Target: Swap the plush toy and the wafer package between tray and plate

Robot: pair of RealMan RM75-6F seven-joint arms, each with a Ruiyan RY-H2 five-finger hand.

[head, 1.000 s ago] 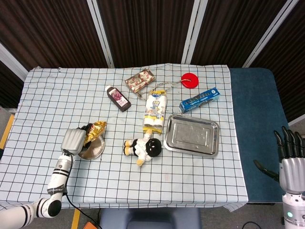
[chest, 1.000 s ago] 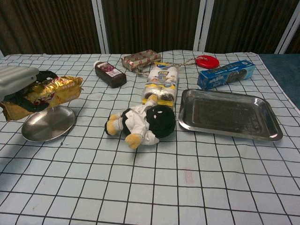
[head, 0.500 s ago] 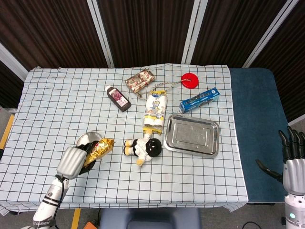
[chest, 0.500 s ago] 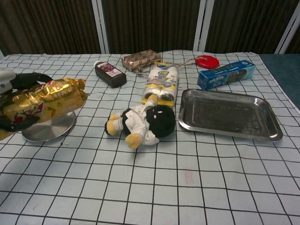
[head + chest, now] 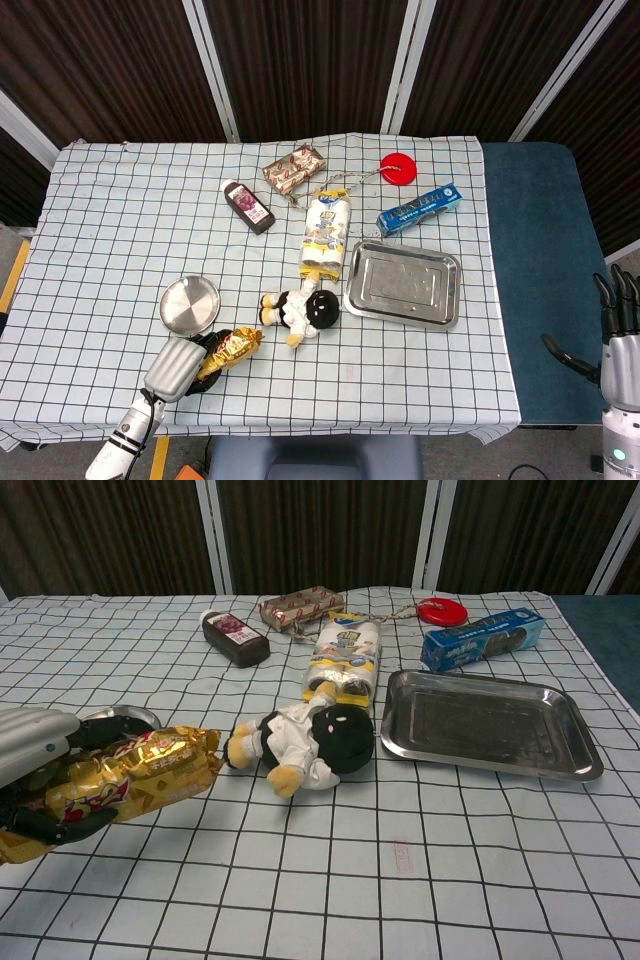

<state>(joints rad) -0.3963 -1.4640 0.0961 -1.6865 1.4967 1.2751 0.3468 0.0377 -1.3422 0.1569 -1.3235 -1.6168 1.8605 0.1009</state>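
Observation:
My left hand (image 5: 180, 367) (image 5: 35, 770) grips the gold wafer package (image 5: 229, 351) (image 5: 130, 780) near the table's front left, in front of the round steel plate (image 5: 189, 304) (image 5: 125, 716). The plate holds nothing. A black-and-white plush toy (image 5: 299, 310) (image 5: 305, 742) lies on the cloth between the plate and the rectangular steel tray (image 5: 402, 284) (image 5: 490, 722), which is bare. Off the table's right edge, my right hand (image 5: 619, 336) hangs with fingers spread and holds nothing.
Behind the toy lie a yellow-white snack pack (image 5: 326, 230) (image 5: 345, 658), a dark bottle (image 5: 249, 206) (image 5: 233, 636), a brown patterned packet (image 5: 293, 170) (image 5: 300, 607), a red disc (image 5: 399, 167) (image 5: 441, 610) and a blue biscuit box (image 5: 418, 209) (image 5: 482, 637).
My left hand has carried the wafer package off the plate, toward the table's front edge and to the right. The plate now shows bare. The right hand has stayed at about the same height.

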